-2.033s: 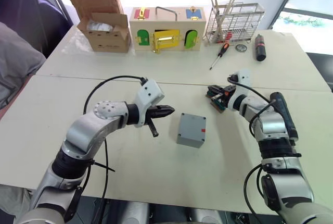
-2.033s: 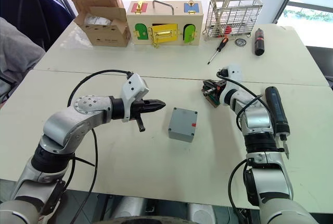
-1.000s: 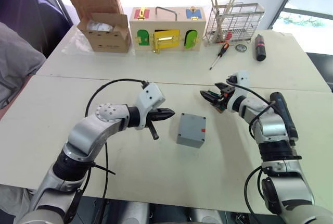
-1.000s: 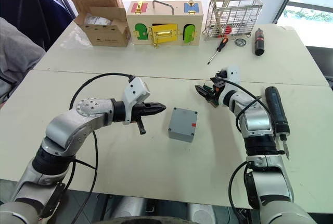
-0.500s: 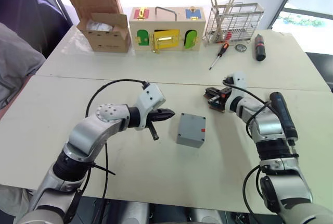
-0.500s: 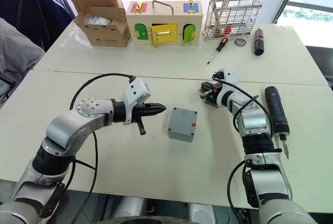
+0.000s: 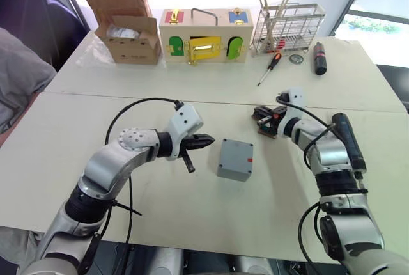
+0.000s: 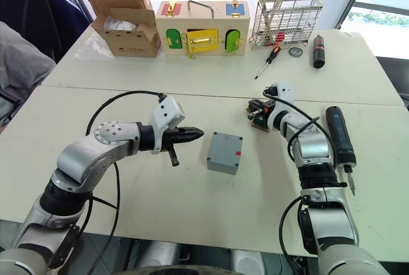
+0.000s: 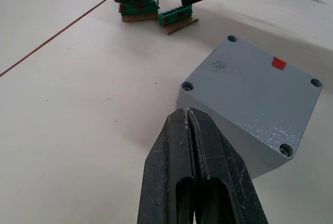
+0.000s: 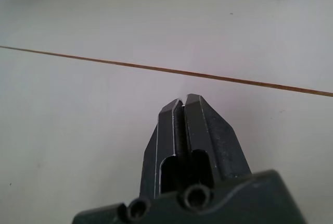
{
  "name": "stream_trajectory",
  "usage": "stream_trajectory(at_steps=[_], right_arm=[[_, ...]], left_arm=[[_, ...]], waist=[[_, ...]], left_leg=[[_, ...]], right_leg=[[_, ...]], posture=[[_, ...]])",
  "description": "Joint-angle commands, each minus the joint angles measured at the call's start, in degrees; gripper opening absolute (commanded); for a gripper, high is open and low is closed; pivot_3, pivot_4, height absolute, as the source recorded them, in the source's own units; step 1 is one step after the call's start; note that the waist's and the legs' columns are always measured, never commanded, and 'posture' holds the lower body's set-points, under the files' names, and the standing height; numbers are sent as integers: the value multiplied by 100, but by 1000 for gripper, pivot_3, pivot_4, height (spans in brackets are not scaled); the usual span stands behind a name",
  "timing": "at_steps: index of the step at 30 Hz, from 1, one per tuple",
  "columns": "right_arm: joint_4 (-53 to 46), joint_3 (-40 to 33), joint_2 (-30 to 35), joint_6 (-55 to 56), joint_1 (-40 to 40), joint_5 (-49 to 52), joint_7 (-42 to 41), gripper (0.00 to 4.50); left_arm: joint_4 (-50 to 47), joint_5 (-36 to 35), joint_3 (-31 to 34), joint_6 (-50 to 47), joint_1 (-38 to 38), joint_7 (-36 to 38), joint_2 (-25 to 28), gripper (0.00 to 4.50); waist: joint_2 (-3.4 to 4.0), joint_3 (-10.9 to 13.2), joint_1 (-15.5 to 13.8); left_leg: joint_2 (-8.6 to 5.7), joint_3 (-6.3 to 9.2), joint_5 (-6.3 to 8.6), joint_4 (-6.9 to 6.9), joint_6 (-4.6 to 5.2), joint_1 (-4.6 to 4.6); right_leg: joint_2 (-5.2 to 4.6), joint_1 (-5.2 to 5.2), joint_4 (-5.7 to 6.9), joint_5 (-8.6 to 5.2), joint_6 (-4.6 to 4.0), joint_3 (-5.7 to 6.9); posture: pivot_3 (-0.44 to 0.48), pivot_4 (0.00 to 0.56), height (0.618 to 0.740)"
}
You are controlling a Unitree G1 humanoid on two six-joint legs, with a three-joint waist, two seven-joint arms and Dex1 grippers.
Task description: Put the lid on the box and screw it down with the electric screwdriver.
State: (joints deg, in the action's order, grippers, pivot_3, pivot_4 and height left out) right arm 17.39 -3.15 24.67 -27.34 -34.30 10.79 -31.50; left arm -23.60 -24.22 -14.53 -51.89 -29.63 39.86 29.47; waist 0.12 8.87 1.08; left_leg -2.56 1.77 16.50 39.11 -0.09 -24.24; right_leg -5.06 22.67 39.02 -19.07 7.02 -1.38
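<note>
The grey box (image 7: 235, 159) stands mid-table with the lid (image 9: 252, 86) lying on top as a flat face with corner screw holes and a small red mark. My left gripper (image 7: 209, 139) hangs shut and empty just left of the box, its tip near the box's corner in the left wrist view. Further right and beyond the box, my right gripper (image 7: 257, 115) is shut with nothing in it, right over small green connector blocks (image 9: 178, 14). The dark electric screwdriver (image 7: 348, 141) lies on the table to the right of my right forearm.
Along the far edge stand a cardboard carton (image 7: 128, 25), a wooden box with coloured doors (image 7: 204, 35) and a wire rack (image 7: 287, 29). A red-and-black hand screwdriver (image 7: 270, 67) and a short black cylinder (image 7: 319, 57) lie near the rack. A person's grey sleeve (image 7: 19, 77) is at the left.
My right gripper has just closed, staying over the green blocks. The left gripper and the box have not moved.
</note>
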Motion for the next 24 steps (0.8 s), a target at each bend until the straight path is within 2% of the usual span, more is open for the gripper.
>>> stream_trajectory(at_steps=[1, 13, 15, 17, 20, 24], right_arm=[[-397, -156, 37, -70, -106, 152, -1, 48], [-740, -332, 143, -205, -186, 306, -11, 48], [-1071, -494, 248, -408, -229, 503, -81, 48], [-1865, -708, 628, -795, -58, 965, -518, 48], [-2865, -819, 1224, -1264, 460, 1521, -1155, 48], [-3806, -1009, 1637, -1836, 1187, 2186, -1466, 48]], left_arm=[[-113, 36, 27, 124, -28, 14, 24, 0], [-117, 43, 19, 138, -18, 8, 20, 0], [-132, 47, 24, 135, -20, 16, 44, 0], [-208, -5, 92, 92, -9, 58, 119, 0], [-300, -120, 160, 59, 9, 168, 225, 0], [-390, -249, 193, 23, 8, 327, 324, 0]], waist=[[0, 0, 1], [0, 0, -1], [0, 0, -7], [2, 1, -24], [2, 1, -46], [0, 1, -37]], left_leg=[[0, 0, 0, 0, 0, 0], [0, 0, 0, 0, 0, 0], [0, 0, 0, 0, 0, 0], [0, 0, 0, 0, 0, -1], [-1, 7, 1, -1, 1, -7], [1, 12, 4, -2, 7, -5]], right_leg=[[0, 0, 0, 0, 0, 0], [0, 0, 0, 0, 0, 0], [0, 1, 0, 0, 0, 0], [-1, 1, 0, 0, 0, 0], [-1, 2, -1, 0, 0, 3], [0, -14, -19, 0, 0, 3]], posture=[[0, 150, 740], [0, 150, 740], [0, 150, 740], [0, 150, 740], [0, 150, 740], [0, 150, 740]])
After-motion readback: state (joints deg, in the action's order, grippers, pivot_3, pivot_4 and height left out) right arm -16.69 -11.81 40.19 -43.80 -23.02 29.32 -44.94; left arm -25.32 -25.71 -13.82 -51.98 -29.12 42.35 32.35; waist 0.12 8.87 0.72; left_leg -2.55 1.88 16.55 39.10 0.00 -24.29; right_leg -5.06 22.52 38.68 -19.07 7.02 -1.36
